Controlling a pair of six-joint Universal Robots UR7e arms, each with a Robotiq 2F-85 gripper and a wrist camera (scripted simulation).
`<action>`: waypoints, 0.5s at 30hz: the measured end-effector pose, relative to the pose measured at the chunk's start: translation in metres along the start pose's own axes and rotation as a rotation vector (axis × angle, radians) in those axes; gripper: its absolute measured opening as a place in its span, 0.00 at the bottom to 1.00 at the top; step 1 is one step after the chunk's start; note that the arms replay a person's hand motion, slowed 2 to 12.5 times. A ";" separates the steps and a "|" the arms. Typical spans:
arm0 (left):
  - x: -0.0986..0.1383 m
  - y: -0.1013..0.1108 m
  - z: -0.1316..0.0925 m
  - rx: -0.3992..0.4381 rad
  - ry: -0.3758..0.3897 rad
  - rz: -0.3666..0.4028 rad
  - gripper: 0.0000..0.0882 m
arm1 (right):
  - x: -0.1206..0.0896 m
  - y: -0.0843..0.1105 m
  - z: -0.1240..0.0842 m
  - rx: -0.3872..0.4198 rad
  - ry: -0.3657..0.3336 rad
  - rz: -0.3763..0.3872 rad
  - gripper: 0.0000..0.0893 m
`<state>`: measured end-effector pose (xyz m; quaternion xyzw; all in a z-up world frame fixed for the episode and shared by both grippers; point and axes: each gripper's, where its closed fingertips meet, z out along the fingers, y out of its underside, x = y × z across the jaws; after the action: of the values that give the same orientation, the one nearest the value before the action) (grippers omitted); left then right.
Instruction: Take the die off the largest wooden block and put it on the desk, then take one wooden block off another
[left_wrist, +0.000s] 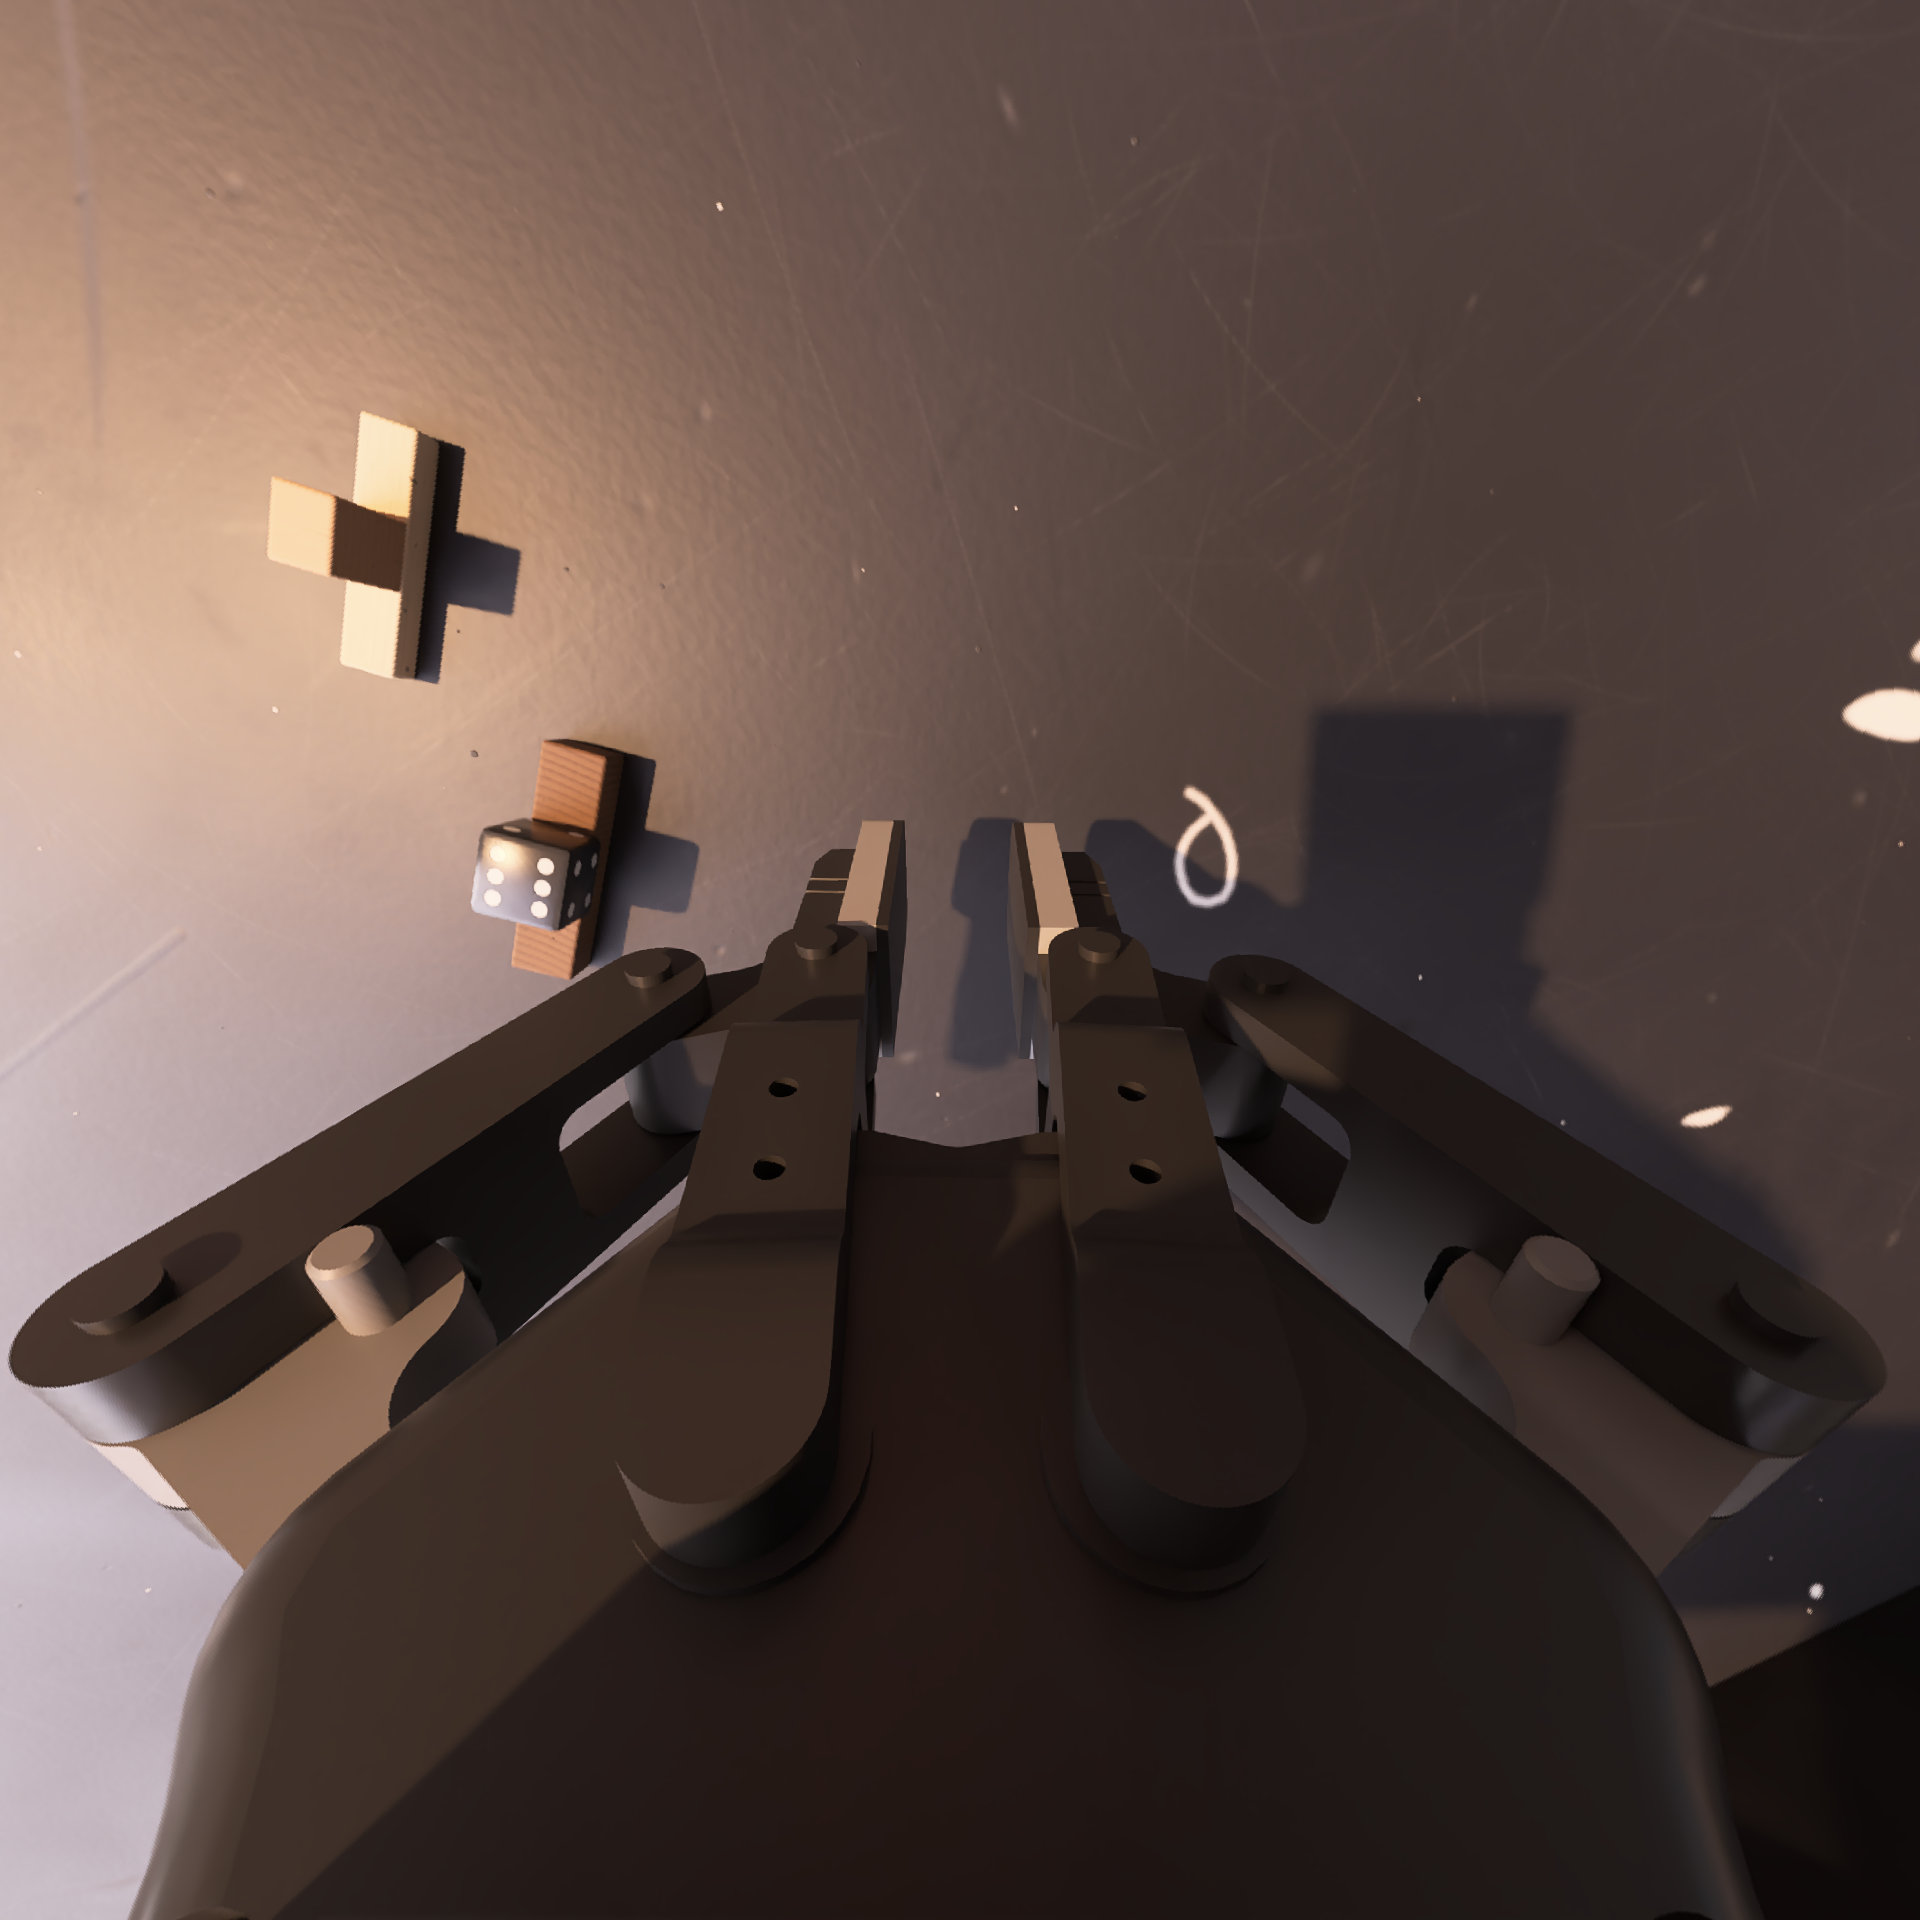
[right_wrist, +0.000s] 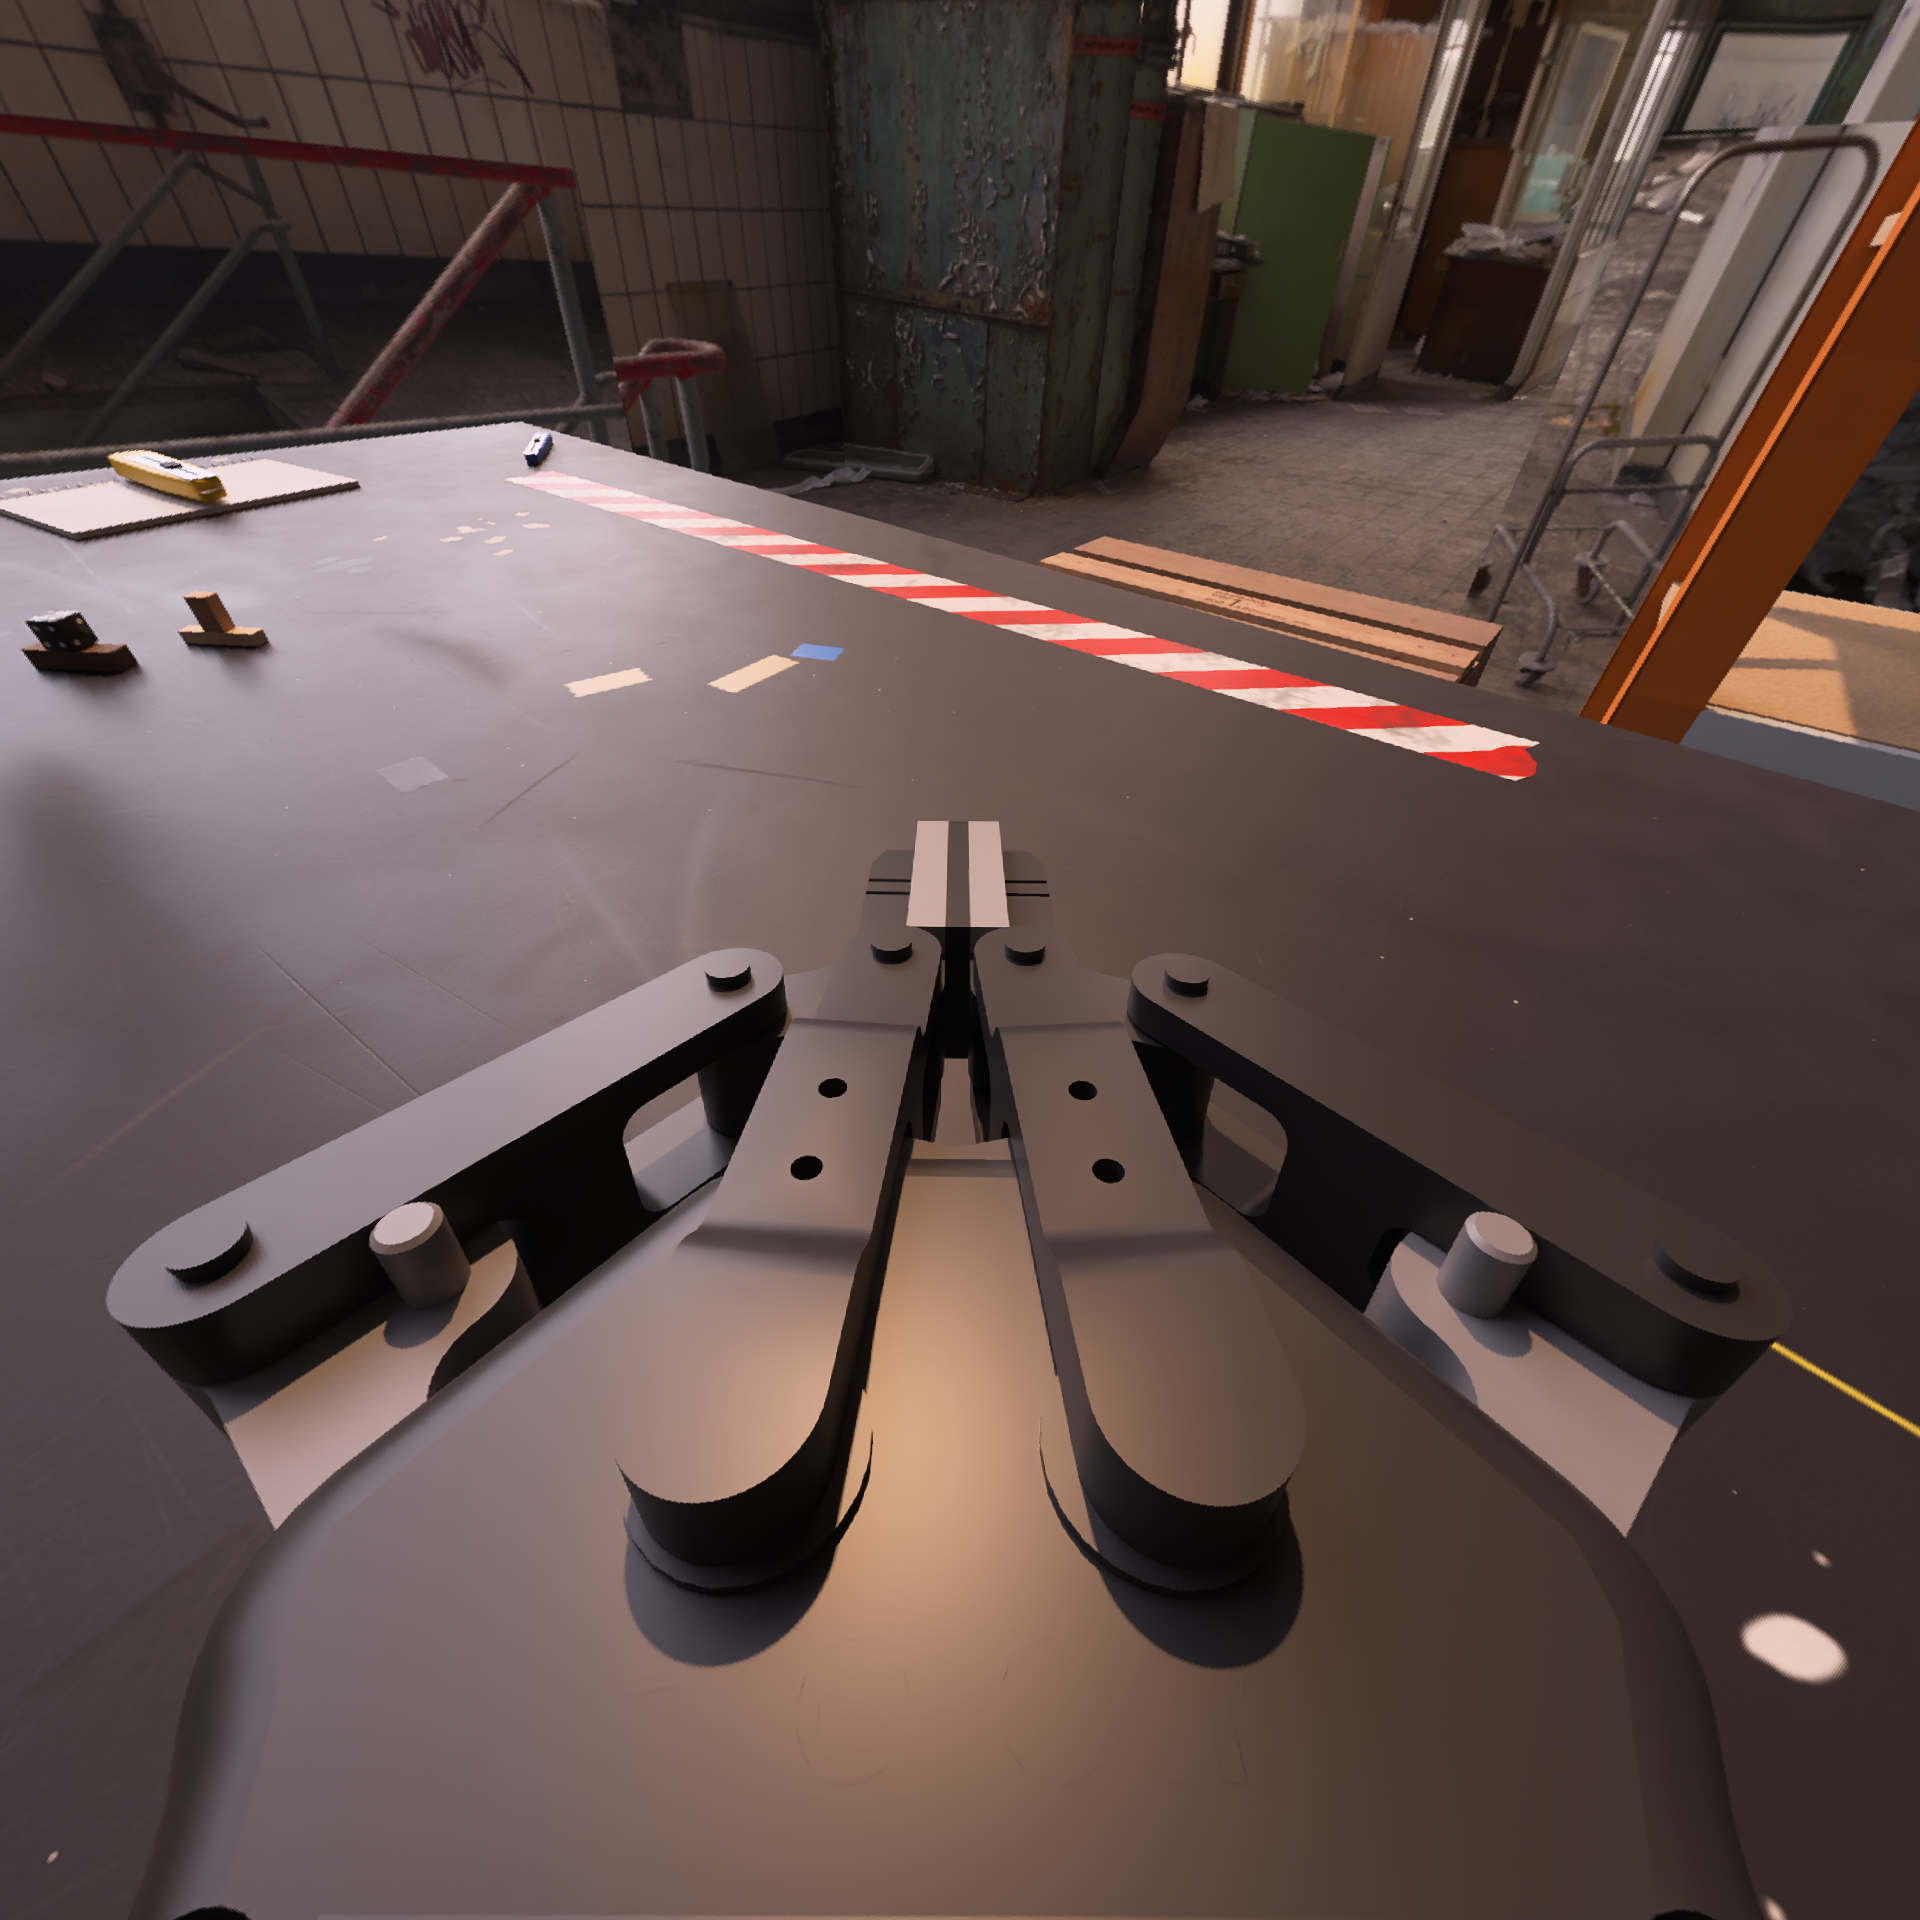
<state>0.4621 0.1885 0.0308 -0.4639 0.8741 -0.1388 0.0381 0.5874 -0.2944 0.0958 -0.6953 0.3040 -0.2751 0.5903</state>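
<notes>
On the dark desk (left_wrist: 1143, 416), seen from above in the left wrist view, a black die (left_wrist: 537, 874) is seen resting on a brown wooden block (left_wrist: 574, 798); just beyond it a pale wooden block (left_wrist: 387, 544) is crossed by a darker small block (left_wrist: 364, 540) set on top. The left gripper (left_wrist: 956, 883) is held above the desk, to the right of the die, its fingers a little apart and nothing between them. The right gripper (right_wrist: 958, 873) is held low over bare desk, well apart from the blocks, its pads pressed together and empty.

The die has not yet been lifted. For a clean pick, it is judged that the left gripper should be opened wider, shifted leftward until centred over the die, lowered so that only the die's flat sides are pinched, and kept clear of the brown block underneath. A straight upward lift is advised, so the block is not dragged.

No brand or legible writing is made out. A white scribbled loop (left_wrist: 1205, 852) is noted on the desk, and a red-and-white striped tape (right_wrist: 1018, 613) in the right wrist view. A yellow utility knife (right_wrist: 166, 476) is seen lying on a pale board (right_wrist: 260, 488) far off.
</notes>
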 end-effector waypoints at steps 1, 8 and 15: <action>0.001 0.002 -0.001 -0.003 0.002 0.004 0.21 | 0.000 0.000 0.000 -0.001 -0.001 0.000 0.00; -0.006 0.006 -0.014 0.010 -0.024 0.007 0.24 | -0.002 0.003 0.002 -0.011 -0.006 -0.003 0.00; -0.034 -0.002 -0.027 0.073 -0.124 -0.043 0.26 | -0.005 0.005 0.003 -0.022 -0.010 -0.007 0.00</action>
<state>0.4773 0.2207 0.0553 -0.4886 0.8542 -0.1423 0.1061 0.5861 -0.2896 0.0899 -0.7043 0.3014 -0.2702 0.5832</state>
